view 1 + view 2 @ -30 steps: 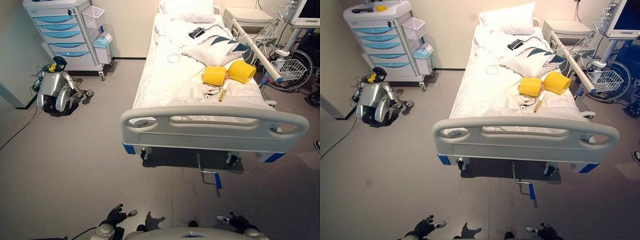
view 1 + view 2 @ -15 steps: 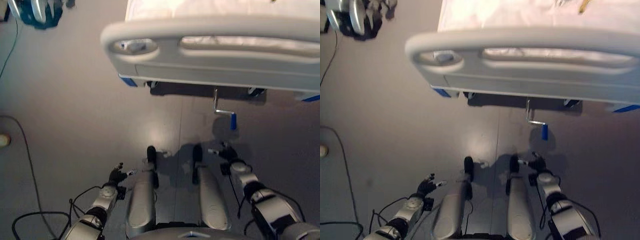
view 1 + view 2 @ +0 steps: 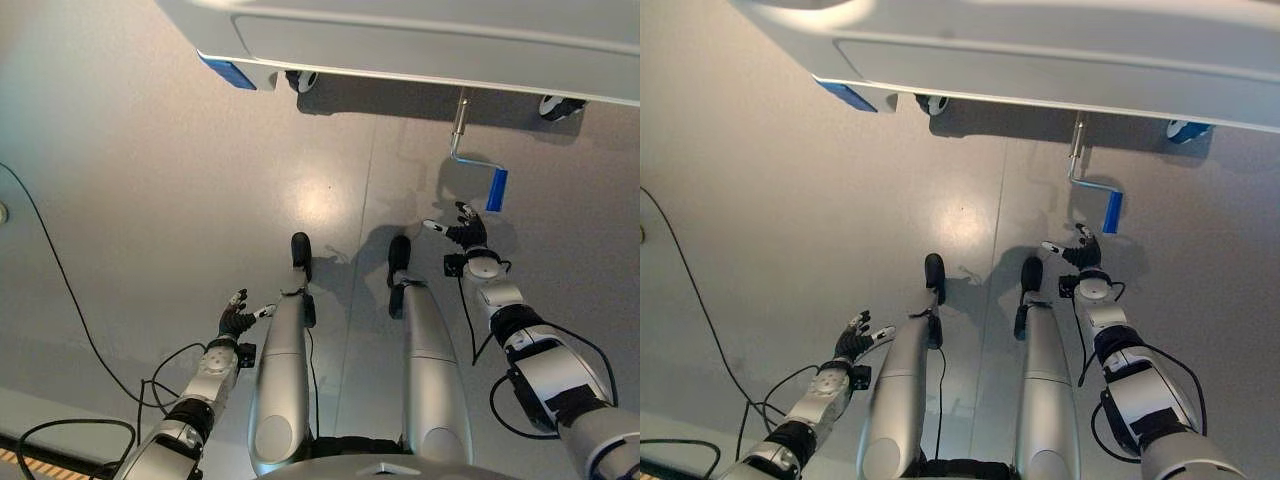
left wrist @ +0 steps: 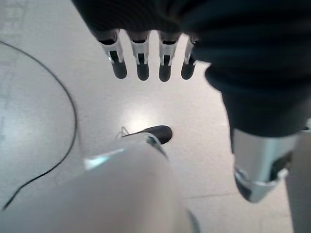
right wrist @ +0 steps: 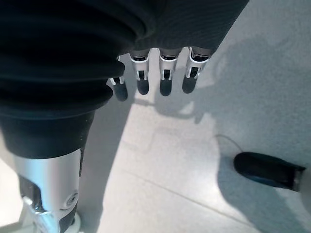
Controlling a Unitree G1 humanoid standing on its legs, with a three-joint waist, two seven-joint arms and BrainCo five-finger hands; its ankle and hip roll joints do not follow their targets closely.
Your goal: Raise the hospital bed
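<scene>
- Left eye view: the bed's footboard (image 3: 420, 50) runs along the top edge, and the crank (image 3: 478, 172) comes out from under it toward the robot: a metal shaft from the bed frame, a short bend, then the blue grip (image 3: 497, 189) with its long axis running roughly toward and away from the bed. The right hand (image 3: 466, 234) is low over the floor (image 3: 130, 180), just short of the blue grip's near end and not touching it (the grip lies ahead of the fingertips and slightly to the robot's right). Its fingers are straight and spread, holding nothing. The left hand (image 3: 236, 320) is well apart from the crank, out by the robot's left side, fingers also spread and empty. The right hand is plainly the nearer, so I judge the reach to be its job.
- Right eye view: the same layout, and here a clear strip of floor shows between the right hand's fingertips and the grip's lower end. A bed castor (image 3: 931, 102) sits under the frame to the left of the shaft.
- Left wrist view: the fingers hang straight in a row over bare floor, thumb apart, nothing between them.
- Right wrist view: fingers likewise straight and slightly apart over the floor; the crank is not among them, so closeness must be read from the head views.
</scene>
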